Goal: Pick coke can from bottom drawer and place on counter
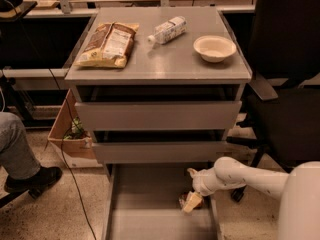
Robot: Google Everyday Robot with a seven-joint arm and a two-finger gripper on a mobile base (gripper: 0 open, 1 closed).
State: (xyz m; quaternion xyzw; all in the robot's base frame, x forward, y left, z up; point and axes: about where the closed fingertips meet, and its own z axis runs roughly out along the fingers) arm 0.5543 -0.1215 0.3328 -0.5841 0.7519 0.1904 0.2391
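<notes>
The coke can (pixel 186 200) lies on its side at the right of the open bottom drawer (pixel 145 204), mostly hidden behind my gripper. My gripper (pixel 192 202) reaches in from the right on a white arm and sits right at the can, its pale fingers (pixel 193 202) over it. The counter (pixel 165 59) is the flat grey top of the cabinet, above the two shut drawers.
On the counter lie a chip bag (pixel 107 44), a clear plastic bottle (pixel 167 30) on its side and a white bowl (pixel 214 47). A black chair (pixel 285 94) stands at the right. A cardboard box (pixel 70 134) and a person's leg and shoe (pixel 25 169) are at the left.
</notes>
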